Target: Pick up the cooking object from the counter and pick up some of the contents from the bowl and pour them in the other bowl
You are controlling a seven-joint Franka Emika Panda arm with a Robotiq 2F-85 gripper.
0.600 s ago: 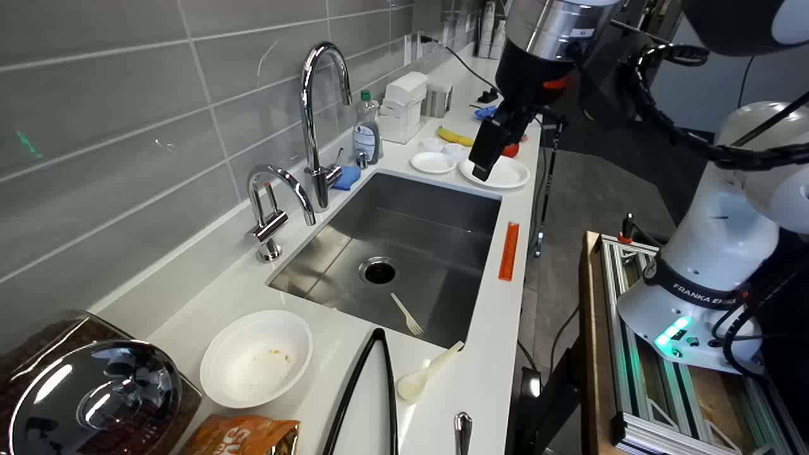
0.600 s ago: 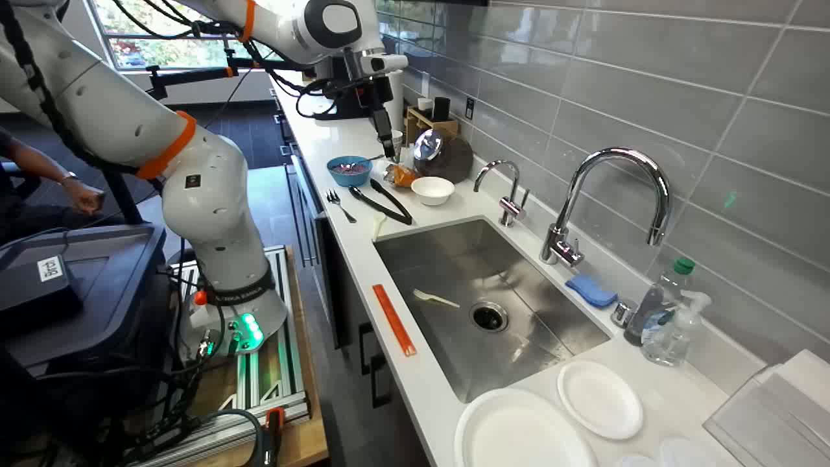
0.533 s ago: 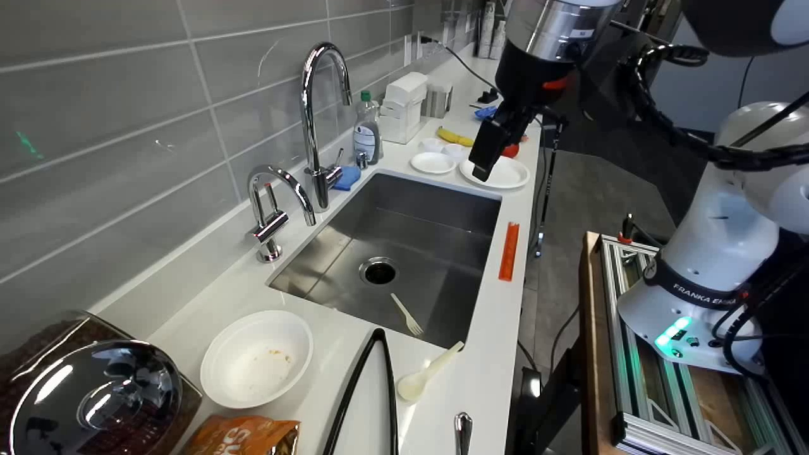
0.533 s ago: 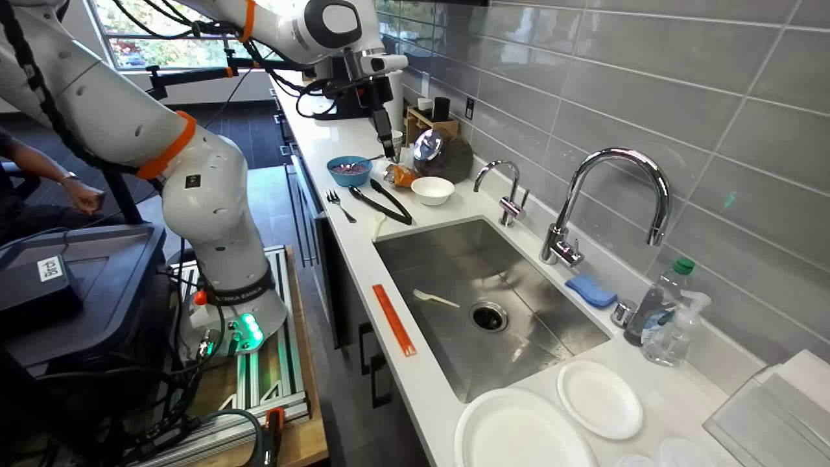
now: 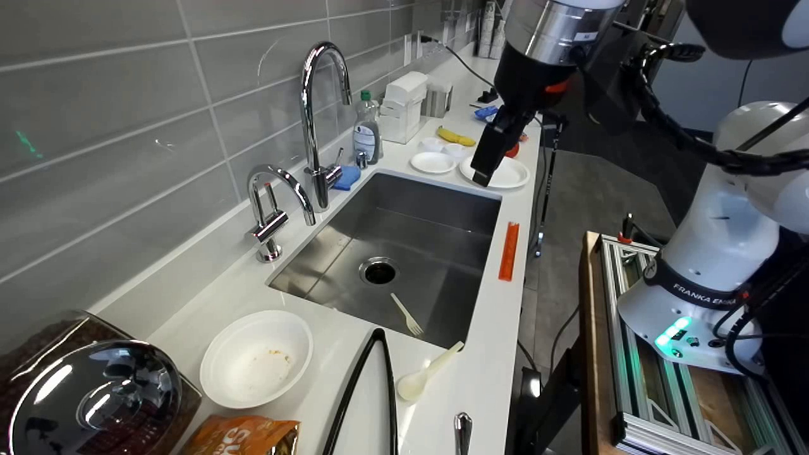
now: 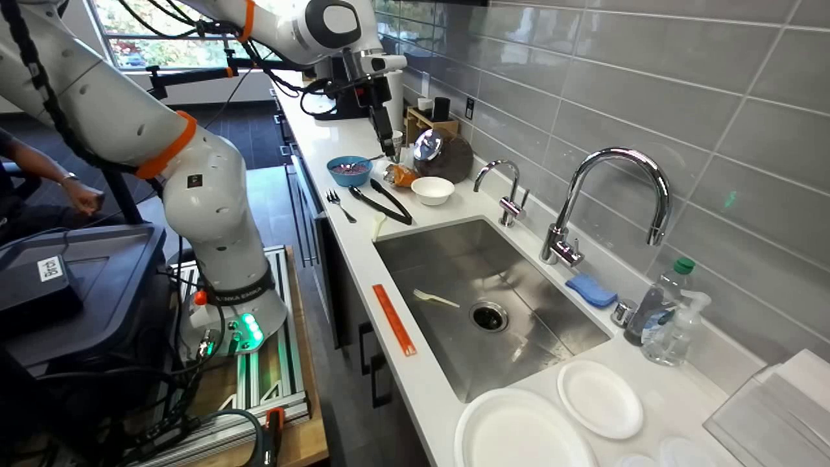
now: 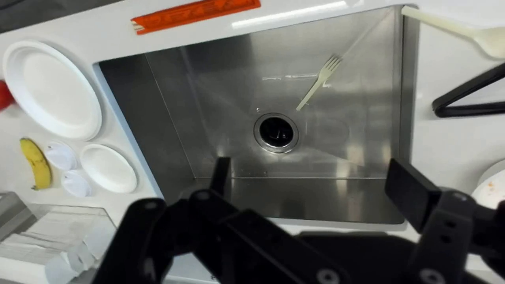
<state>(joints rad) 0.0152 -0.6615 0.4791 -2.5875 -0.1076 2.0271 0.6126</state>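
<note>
The black tongs (image 5: pixel 349 395), the cooking object, lie on the counter (image 5: pixel 483 379) beside the sink; they also show in the exterior view (image 6: pixel 382 209) and partly in the wrist view (image 7: pixel 473 110). The white bowl (image 5: pixel 249 357) with a few brownish specks stands beside them; it also shows in the exterior view (image 6: pixel 432 189), and its edge in the wrist view (image 7: pixel 482 197). A blue bowl (image 6: pixel 350 180) holds pinkish-dark contents (image 6: pixel 347 169) and a utensil. My gripper (image 7: pixel 311 185) is open and empty, high above the sink; it shows in both exterior views (image 5: pixel 481 178) (image 6: pixel 390 154).
The steel sink (image 7: pixel 236 98) holds a pale fork (image 7: pixel 315 86). A cream spoon (image 5: pixel 417 382), a metal fork (image 6: pixel 340 206), an orange bag (image 5: pixel 243 436) and a lidded container (image 5: pixel 95 404) stand near the tongs. Two taps (image 5: pixel 310 120) (image 5: pixel 268 221) rise behind the sink. White plates (image 6: pixel 525 431) lie opposite.
My gripper has shifted very slightly, its tip a little lower in an exterior view. The objects on the counter have not moved.
</note>
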